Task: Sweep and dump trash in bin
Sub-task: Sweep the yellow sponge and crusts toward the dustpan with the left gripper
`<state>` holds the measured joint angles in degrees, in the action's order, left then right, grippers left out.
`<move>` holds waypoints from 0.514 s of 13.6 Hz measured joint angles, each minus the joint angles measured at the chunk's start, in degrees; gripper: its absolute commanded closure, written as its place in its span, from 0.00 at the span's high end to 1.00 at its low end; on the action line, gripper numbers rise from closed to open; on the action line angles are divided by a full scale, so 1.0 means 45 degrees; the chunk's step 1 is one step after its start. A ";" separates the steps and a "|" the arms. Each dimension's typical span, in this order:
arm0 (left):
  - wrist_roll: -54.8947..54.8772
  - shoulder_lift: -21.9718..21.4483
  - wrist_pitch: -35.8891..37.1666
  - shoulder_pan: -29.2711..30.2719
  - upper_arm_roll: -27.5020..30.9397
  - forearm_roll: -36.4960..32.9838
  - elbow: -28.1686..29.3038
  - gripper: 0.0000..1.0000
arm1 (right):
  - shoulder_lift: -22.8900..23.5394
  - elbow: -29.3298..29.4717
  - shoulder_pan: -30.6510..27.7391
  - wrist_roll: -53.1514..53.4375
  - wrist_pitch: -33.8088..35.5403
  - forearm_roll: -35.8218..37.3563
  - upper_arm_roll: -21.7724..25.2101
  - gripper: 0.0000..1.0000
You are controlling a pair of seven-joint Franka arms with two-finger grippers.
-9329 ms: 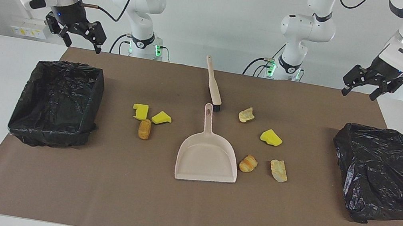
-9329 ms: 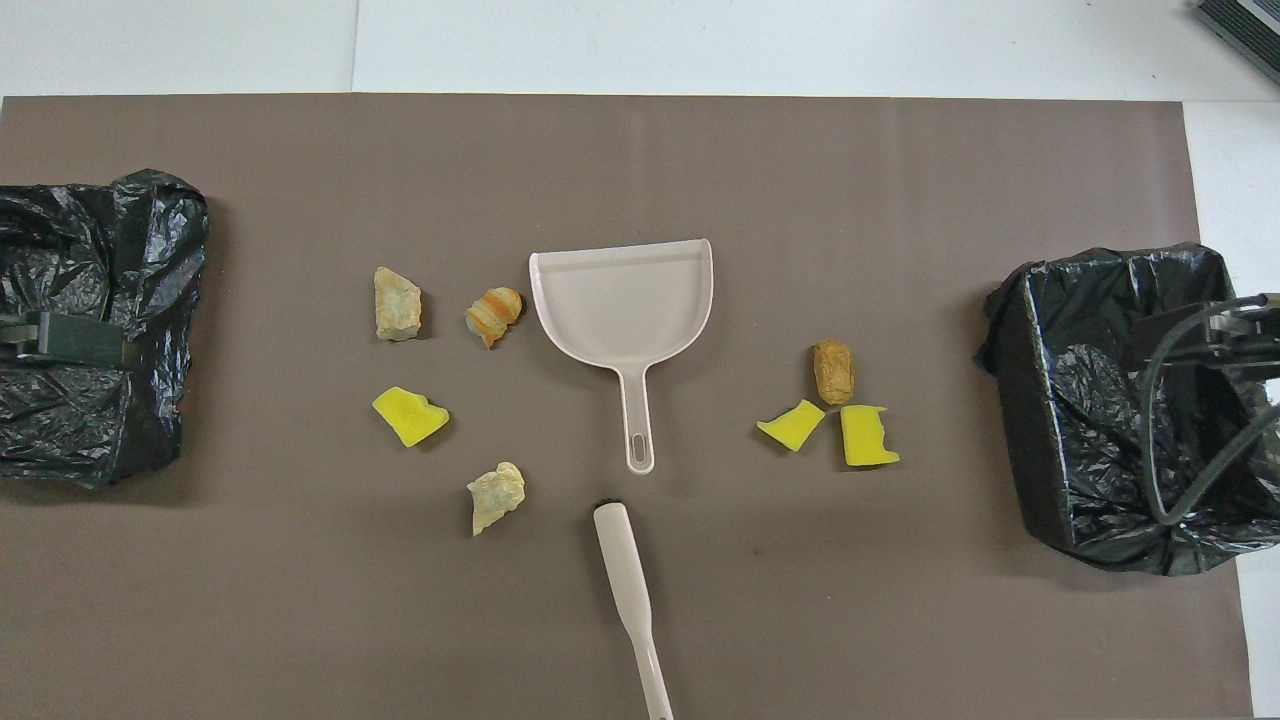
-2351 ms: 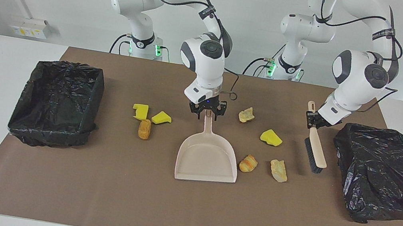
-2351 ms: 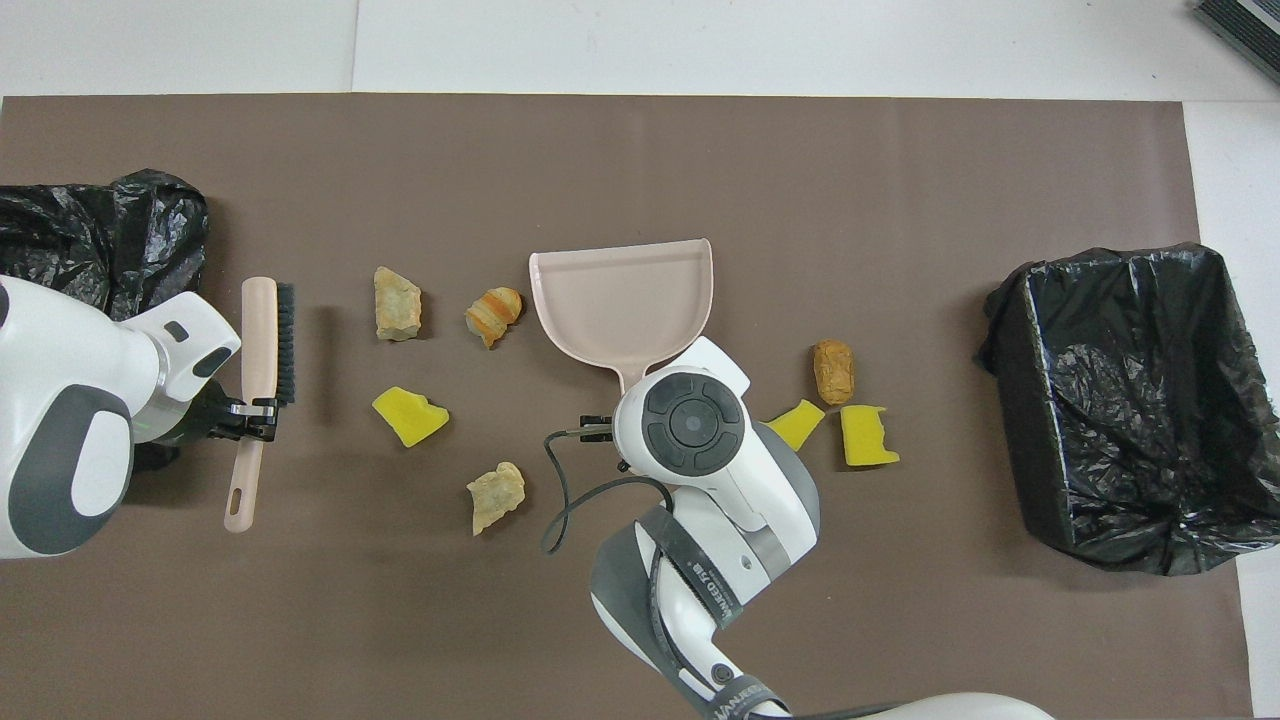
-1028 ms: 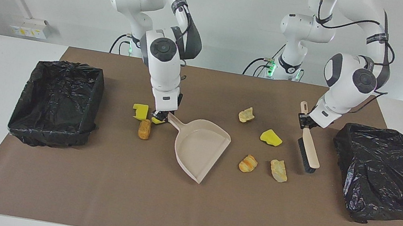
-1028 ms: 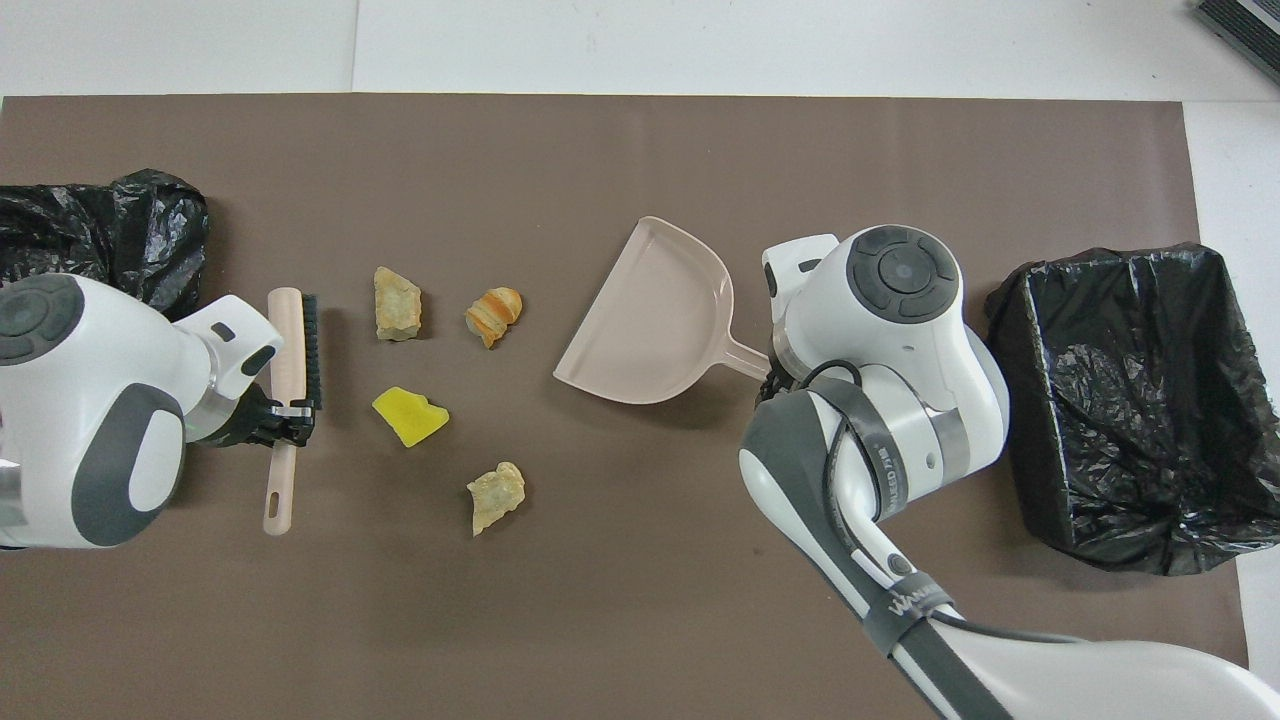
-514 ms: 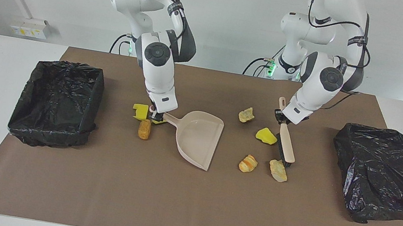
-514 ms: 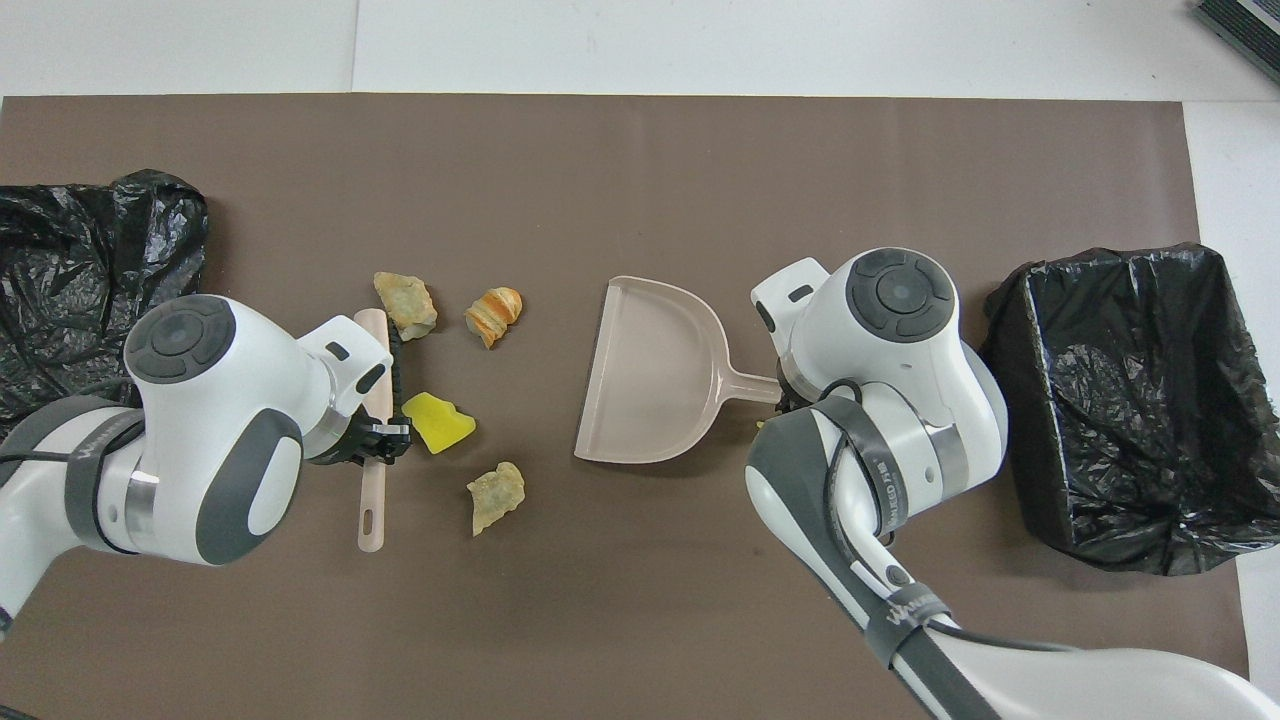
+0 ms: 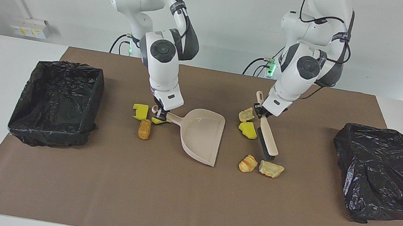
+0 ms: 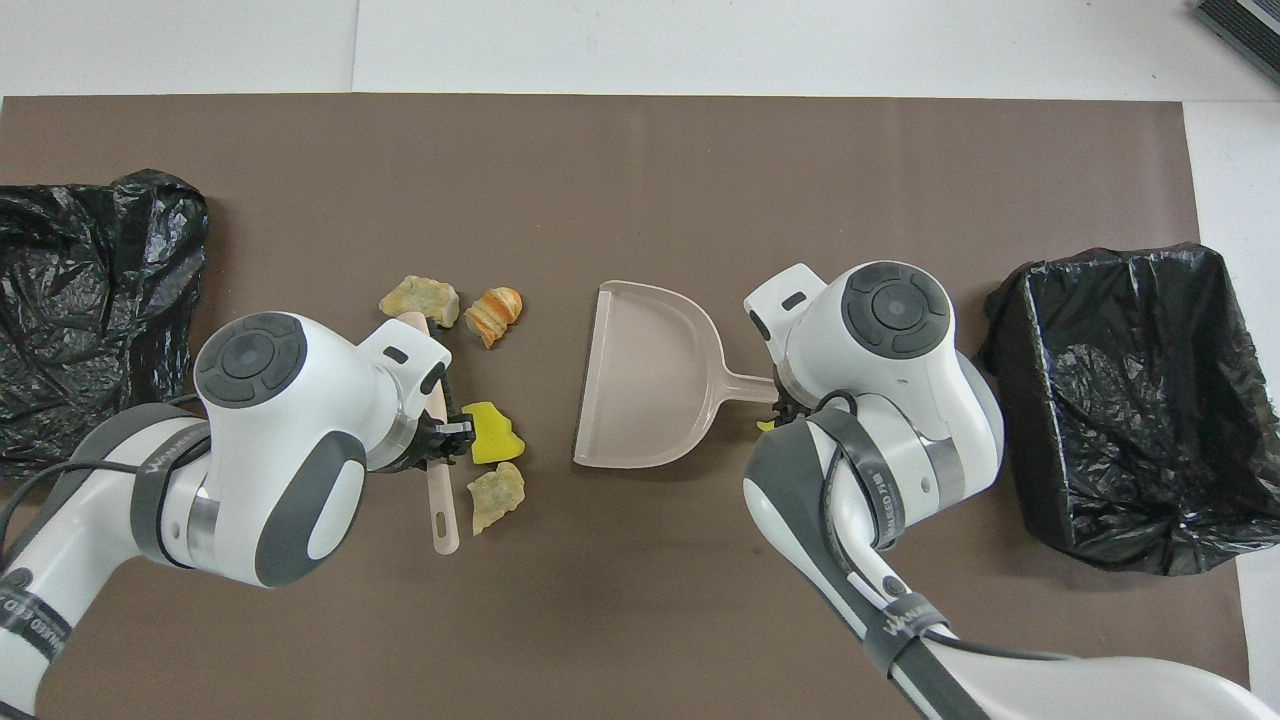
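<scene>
- Left jaws were clamped tight on the handle of the brush, held low over the surface, bristles down and facing the dustpan.
- Right jaws were closed on the thin handle of the dustpan, its mouth turned toward the brush and its lip at or near the brown mat.
- Four pieces of trash lay between brush and pan or just beside the brush: a yellow foam chunk at the bristles, a pale lump nearer the robots, a striped bread-like lump and a second pale lump by the brush tip.
- Three more sat by the right jaws, beside the pan handle: a yellow block, a yellow wedge partly hidden, and a brown lump.
- The pan was empty; nothing had gone into the open bin toward the right arm's end or the black-bagged bin toward the left arm's end.
- Judgement: early stage. Both tools were in hand with sweeping under way; all seven pieces remained to collect and dump.
</scene>
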<state>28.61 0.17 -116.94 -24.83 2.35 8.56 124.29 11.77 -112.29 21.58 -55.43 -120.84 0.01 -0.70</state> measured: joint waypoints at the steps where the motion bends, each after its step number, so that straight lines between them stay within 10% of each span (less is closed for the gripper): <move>1: 0.0130 -0.0123 0.0618 0.0131 0.0093 0.0003 -0.0101 0.00 | 0.0002 -0.0126 -0.0004 0.0000 -0.0074 0.0004 0.0001 0.00; 7: 0.4275 -0.1198 0.1658 0.0215 -0.0039 0.0659 0.0956 0.00 | -0.0003 -0.0695 -0.0030 -0.0049 -0.0907 0.0014 -0.0004 0.00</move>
<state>47.85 -5.22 -109.48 -23.86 2.17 11.53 128.59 11.76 -115.41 21.45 -55.65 -124.92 0.07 -0.72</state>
